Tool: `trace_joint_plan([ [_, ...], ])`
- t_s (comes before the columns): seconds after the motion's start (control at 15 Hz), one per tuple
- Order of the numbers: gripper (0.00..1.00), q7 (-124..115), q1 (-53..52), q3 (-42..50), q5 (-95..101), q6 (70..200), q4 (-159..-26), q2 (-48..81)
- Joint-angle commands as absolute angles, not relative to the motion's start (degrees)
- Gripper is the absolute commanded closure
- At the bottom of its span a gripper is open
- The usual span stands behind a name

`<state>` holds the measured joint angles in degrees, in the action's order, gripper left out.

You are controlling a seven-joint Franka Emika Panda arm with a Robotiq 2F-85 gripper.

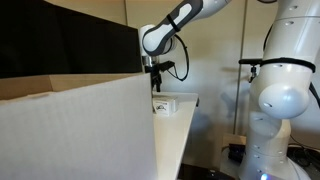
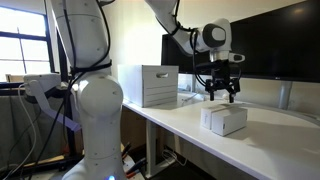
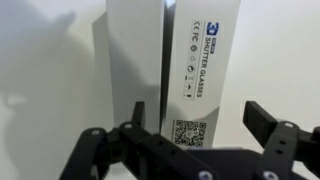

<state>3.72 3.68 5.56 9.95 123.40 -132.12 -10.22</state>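
Note:
A white carton (image 2: 224, 120) labelled "shutter glasses" lies on the white table (image 2: 175, 122). In both exterior views my gripper (image 2: 221, 97) hangs just above it, fingers pointing down. In an exterior view the carton (image 1: 163, 104) shows behind a big white panel, with the gripper (image 1: 156, 86) over it. The wrist view looks straight down on the carton (image 3: 170, 60), its label and QR code towards me. My gripper (image 3: 200, 115) is open, its two black fingertips (image 3: 262, 118) hanging above the carton without touching it. Nothing is held.
A larger white box (image 2: 148, 85) stands further along the table. Behind it is a dark screen (image 2: 270, 45). My white arm (image 2: 85, 95) stands beside the table. A big white panel (image 1: 70, 130) fills the foreground, with the table edge (image 1: 185, 135) beside it.

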Motion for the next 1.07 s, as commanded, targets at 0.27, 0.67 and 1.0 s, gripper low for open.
trace_joint_plan([
  [0.27,0.00,5.5,4.8,6.6,10.1,120.3,-133.1,-12.6],
  [0.67,0.00,6.6,4.8,7.0,10.2,119.5,-133.0,-12.7],
  [1.0,0.00,10.4,4.7,7.2,10.1,115.1,-132.1,-12.4],
])
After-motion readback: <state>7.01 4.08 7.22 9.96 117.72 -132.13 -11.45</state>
